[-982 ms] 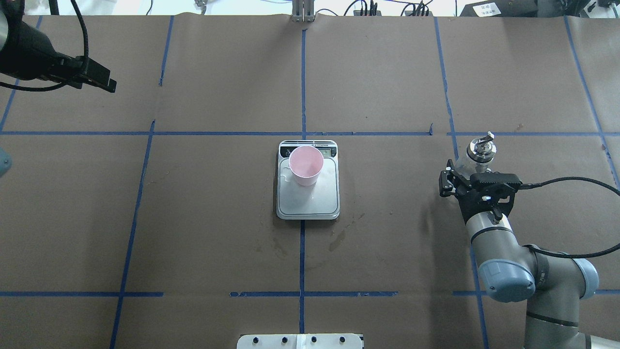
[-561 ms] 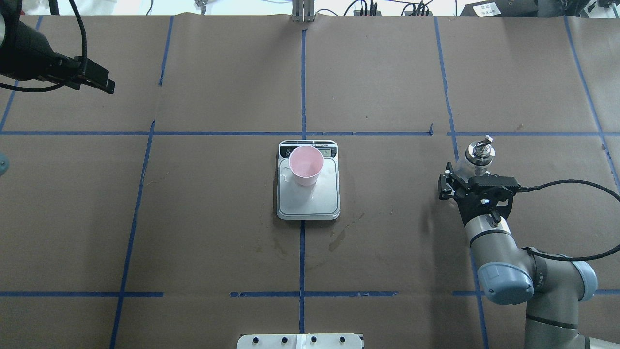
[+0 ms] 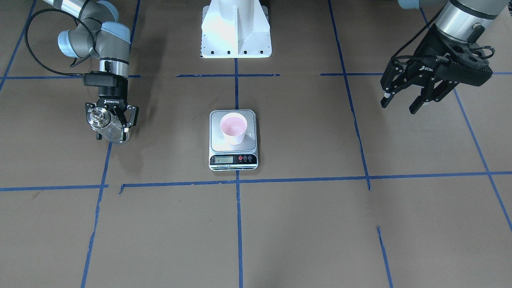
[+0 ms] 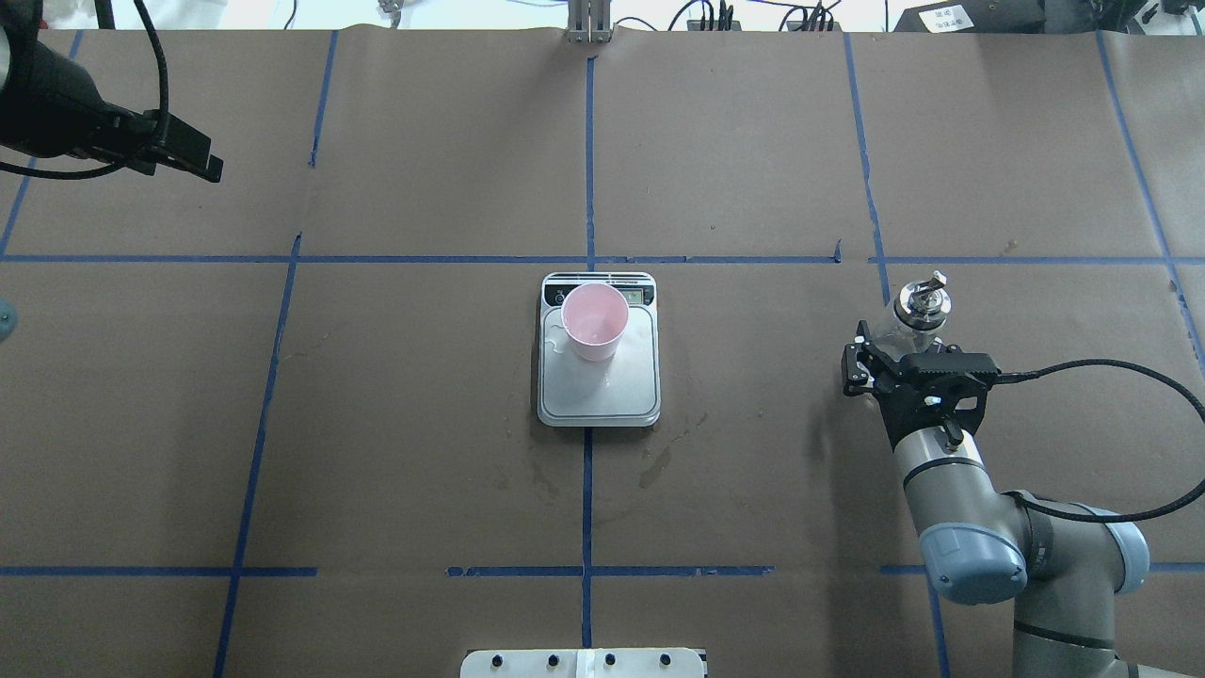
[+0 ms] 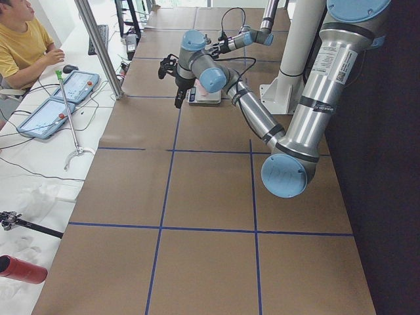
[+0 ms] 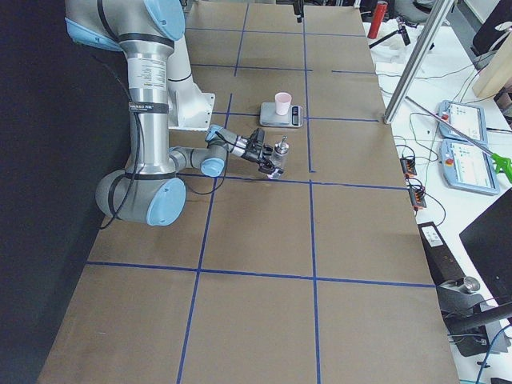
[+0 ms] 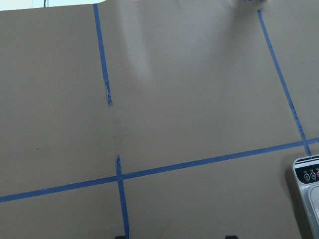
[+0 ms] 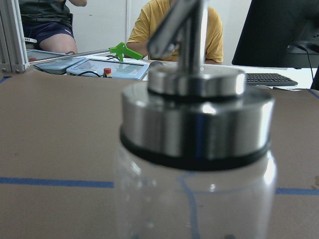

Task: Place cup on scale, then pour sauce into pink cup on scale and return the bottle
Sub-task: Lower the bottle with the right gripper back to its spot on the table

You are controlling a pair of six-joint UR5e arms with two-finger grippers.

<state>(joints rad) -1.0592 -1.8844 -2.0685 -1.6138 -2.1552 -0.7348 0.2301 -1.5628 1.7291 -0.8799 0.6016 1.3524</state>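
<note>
The pink cup [image 3: 233, 128] [image 4: 594, 320] stands upright on the far part of the silver scale [image 3: 252, 145] [image 4: 612, 395] at the table's middle. The clear glass bottle [image 3: 105, 127] [image 4: 918, 306] [image 6: 281, 152], with its metal collar and spout, sits between the fingers of my right gripper [image 3: 113, 134] [image 4: 904, 344], which is shut on it, low over the table to the scale's right. The bottle [image 8: 194, 149] fills the right wrist view. My left gripper [image 3: 399, 106] [image 4: 212, 168] hangs open and empty, high over the far left of the table.
The scale's corner [image 7: 306, 199] shows at the edge of the left wrist view. Damp stains [image 4: 659, 461] mark the brown paper near the scale. The white robot base [image 3: 236, 28] is on the near side of the scale. A person [image 5: 23, 46] sits by tablets [image 6: 468, 144] beyond the table's far edge.
My right gripper has drawn back toward the robot's base and slightly toward the scale, carrying the bottle with it. The left arm has barely moved.
</note>
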